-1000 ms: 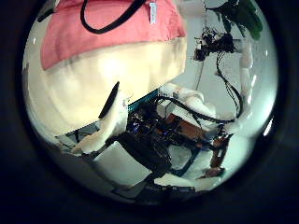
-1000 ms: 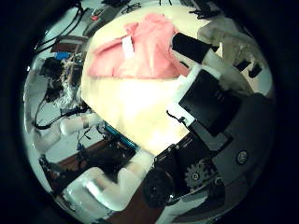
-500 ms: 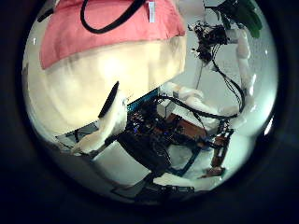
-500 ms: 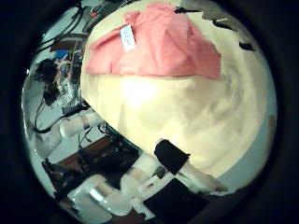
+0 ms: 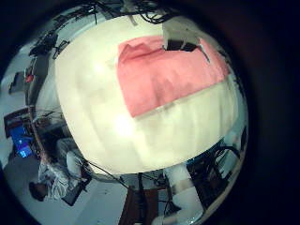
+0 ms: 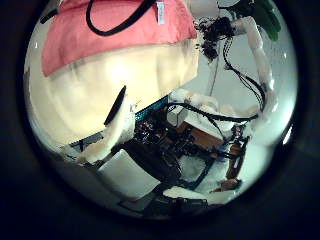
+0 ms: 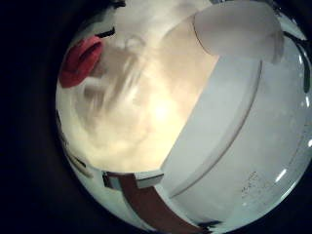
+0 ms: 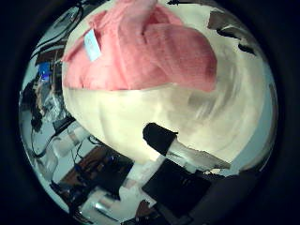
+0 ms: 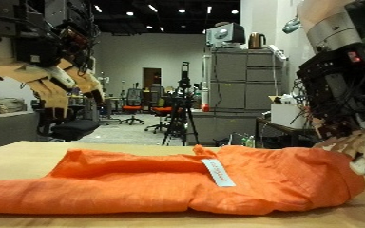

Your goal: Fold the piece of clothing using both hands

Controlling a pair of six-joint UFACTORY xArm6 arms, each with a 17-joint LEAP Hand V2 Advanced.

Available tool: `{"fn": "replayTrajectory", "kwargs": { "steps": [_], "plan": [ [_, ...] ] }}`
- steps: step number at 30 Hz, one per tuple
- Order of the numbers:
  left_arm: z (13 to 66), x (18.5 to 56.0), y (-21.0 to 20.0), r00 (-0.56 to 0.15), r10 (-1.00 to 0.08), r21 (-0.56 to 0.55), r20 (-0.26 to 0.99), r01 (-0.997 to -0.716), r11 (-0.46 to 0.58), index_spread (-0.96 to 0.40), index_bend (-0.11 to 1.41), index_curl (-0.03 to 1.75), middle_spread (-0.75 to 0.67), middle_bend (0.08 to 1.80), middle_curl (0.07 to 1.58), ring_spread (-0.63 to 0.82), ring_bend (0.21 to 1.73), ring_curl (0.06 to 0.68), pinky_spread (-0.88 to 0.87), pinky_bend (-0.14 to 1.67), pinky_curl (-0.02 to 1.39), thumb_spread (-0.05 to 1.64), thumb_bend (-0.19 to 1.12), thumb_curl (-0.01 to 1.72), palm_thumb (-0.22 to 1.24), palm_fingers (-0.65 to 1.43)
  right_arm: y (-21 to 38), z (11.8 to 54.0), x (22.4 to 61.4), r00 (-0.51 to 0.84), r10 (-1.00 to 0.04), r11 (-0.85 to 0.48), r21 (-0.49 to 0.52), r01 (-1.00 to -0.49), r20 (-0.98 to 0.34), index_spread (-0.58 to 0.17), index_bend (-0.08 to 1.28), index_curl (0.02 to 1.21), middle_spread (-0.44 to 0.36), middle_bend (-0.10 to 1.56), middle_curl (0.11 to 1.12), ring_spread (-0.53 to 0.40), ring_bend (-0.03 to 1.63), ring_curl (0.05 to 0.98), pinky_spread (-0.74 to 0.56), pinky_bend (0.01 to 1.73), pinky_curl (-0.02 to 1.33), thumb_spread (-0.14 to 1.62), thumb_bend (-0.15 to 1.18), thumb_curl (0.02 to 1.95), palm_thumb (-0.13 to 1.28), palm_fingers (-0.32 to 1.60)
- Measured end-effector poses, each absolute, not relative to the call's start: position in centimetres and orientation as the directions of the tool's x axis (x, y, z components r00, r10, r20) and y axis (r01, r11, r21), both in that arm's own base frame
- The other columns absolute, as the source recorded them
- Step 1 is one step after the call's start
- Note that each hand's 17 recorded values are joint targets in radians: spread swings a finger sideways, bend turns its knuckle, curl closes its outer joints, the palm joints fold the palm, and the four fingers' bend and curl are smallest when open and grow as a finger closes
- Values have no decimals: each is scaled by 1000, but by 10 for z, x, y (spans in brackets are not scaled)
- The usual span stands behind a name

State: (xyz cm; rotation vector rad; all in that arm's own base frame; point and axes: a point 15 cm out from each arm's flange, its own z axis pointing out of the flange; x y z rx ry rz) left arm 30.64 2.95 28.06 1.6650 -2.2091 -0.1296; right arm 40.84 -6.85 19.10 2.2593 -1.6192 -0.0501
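Note:
An orange garment (image 9: pixel 170 180) with a white label (image 9: pixel 218 172) lies flat along the tan table (image 9: pixel 18 152). My left hand (image 9: pixel 49 81) hangs well above the table beyond the garment's far end, fingers spread and holding nothing. My right hand (image 9: pixel 341 114) is low at the garment's other end, its relaxed fingertips (image 9: pixel 356 152) just over the cloth edge. The left little finger side palm view shows the whole garment (image 5: pixel 169 75) from above. The right thumb side palm view shows it close (image 8: pixel 141 52), with a black finger (image 8: pixel 164 141) over bare table. It also shows in the left thumb side palm view (image 6: pixel 110 35).
Grey cabinets (image 9: pixel 240 85), a tripod (image 9: pixel 182 104) and office chairs (image 9: pixel 56 119) stand behind the table, away from it. Bare table (image 5: pixel 94 103) lies beside the garment on its long side.
The right thumb side palm view has shifted and the garment fills more of it: my right hand has come closer to the cloth. The left thumb side palm view is almost unchanged.

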Motion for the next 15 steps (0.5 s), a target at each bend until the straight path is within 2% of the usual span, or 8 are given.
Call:
{"fn": "replayTrajectory", "kwargs": {
  "steps": [7, 9, 10, 11, 15],
  "plan": [
    [277, 306, 29, -232, -943, 295, 237, -908, 297, -123, 177, 365, 102, 180, 303, 252, 529, 216, 151, 386, 343, 1160, -17, 303, 539, 158, -66, 178, 408, 347, -923, -274, 350, -896, 166, -346, 230, 465, -221, 706, 554, -347, 1063, 435, -603, 1019, 328, 844, -26, 324, 340, 713],
    [277, 305, 29, -231, -943, 298, 238, -907, 298, -123, 177, 365, 105, 180, 303, 252, 529, 216, 151, 386, 343, 1160, -17, 303, 539, 158, -62, 175, 411, 357, -920, -284, 353, -891, 163, -404, 282, 491, -245, 749, 583, -350, 1086, 442, -622, 1035, 328, 900, 3, 340, 443, 927],
    [277, 305, 29, -232, -943, 297, 238, -907, 298, -123, 177, 365, 105, 180, 303, 252, 529, 216, 151, 386, 343, 1160, -17, 303, 539, 158, -60, 174, 412, 360, -919, -287, 353, -890, 160, -424, 346, 522, -253, 781, 602, -349, 1087, 448, -626, 1023, 327, 915, 6, 347, 477, 1031],
    [277, 305, 29, -231, -943, 297, 238, -908, 297, -123, 177, 365, 106, 180, 303, 252, 529, 216, 151, 386, 343, 1160, -17, 303, 539, 158, -60, 174, 414, 359, -919, -289, 345, -893, 160, -432, 356, 525, -256, 782, 602, -348, 1077, 444, -622, 1028, 331, 920, 9, 353, 497, 1058],
    [279, 304, 29, -230, -944, 294, 236, -909, 295, -123, 178, 365, 107, 180, 303, 252, 528, 215, 151, 387, 343, 1160, -17, 303, 539, 158, -59, 174, 423, 357, -920, -296, 309, -904, 161, -446, 608, 670, -248, 892, 671, -309, 1114, 493, -543, 1077, 387, 948, 39, 396, 666, 1288]
  ]
}}
